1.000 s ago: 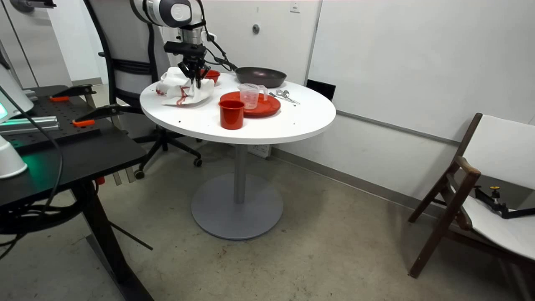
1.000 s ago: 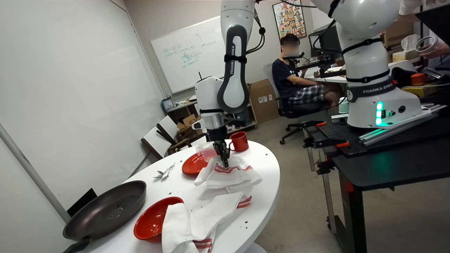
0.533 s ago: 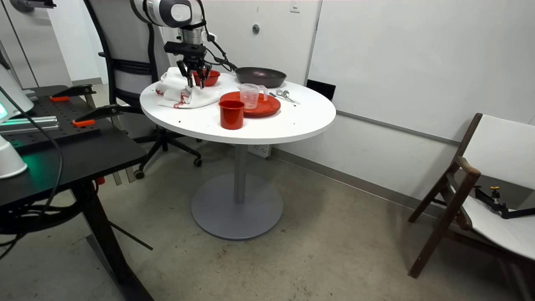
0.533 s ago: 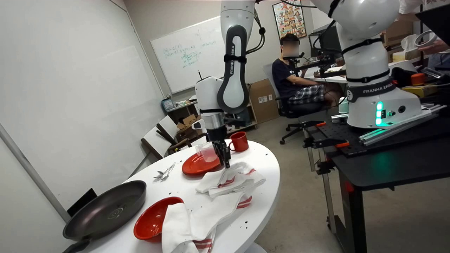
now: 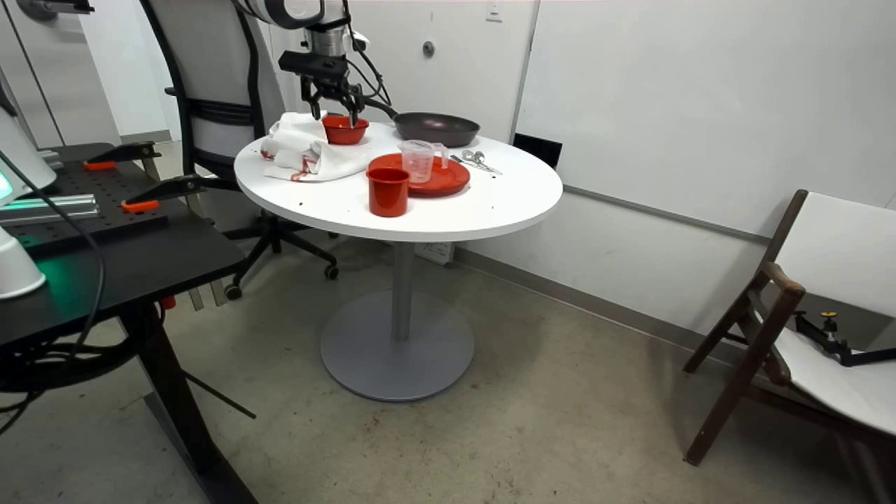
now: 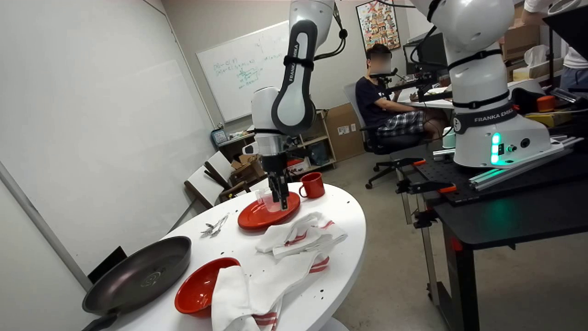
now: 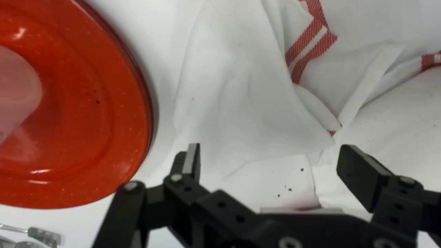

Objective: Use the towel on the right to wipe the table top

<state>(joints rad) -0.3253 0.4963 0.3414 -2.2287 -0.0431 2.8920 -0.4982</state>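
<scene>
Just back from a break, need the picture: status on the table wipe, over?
Jaws open, empty, above the table top. Two red-striped towels lying on it, ungripped; dark specks showing. Red plate, mug, bowl, pan could obstruct.

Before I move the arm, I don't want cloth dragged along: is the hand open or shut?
Open: the hand has its fingers wide apart in the wrist view, with the crumpled towel lying loose below.

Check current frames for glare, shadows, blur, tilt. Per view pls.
Wrist view: glare spots on the red plate, soft shadow along its rim, nearest parts of the gripper look slightly out of focus; both exterior views: green glow on the black desk; in an exterior view: scene tilted, seated person's face blurred out.
</scene>
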